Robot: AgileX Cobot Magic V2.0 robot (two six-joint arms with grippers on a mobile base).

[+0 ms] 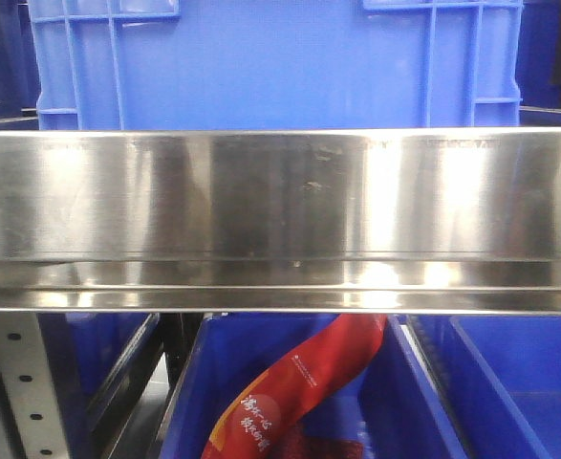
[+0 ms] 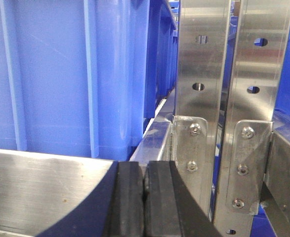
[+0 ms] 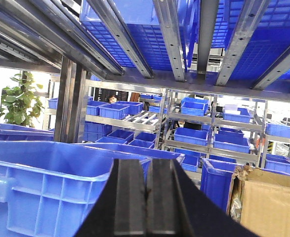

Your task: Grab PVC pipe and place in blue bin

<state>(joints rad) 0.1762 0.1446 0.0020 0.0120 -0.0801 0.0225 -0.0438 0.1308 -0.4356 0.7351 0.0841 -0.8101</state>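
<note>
PVC pipe unseen; left end effector (image 2: pixel 145 197) and right end effector (image 3: pixel 145 202) both closed, empty, near blue bins (image 3: pixel 46 187).

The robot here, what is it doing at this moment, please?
Nothing is being handled right now. The left gripper and the right gripper are both shut and empty. The front camera faces a steel shelf rail, with a blue bin above it and another bin below that holds a red bag. The white pipe does not show in any view, so the picking has not started.
</note>
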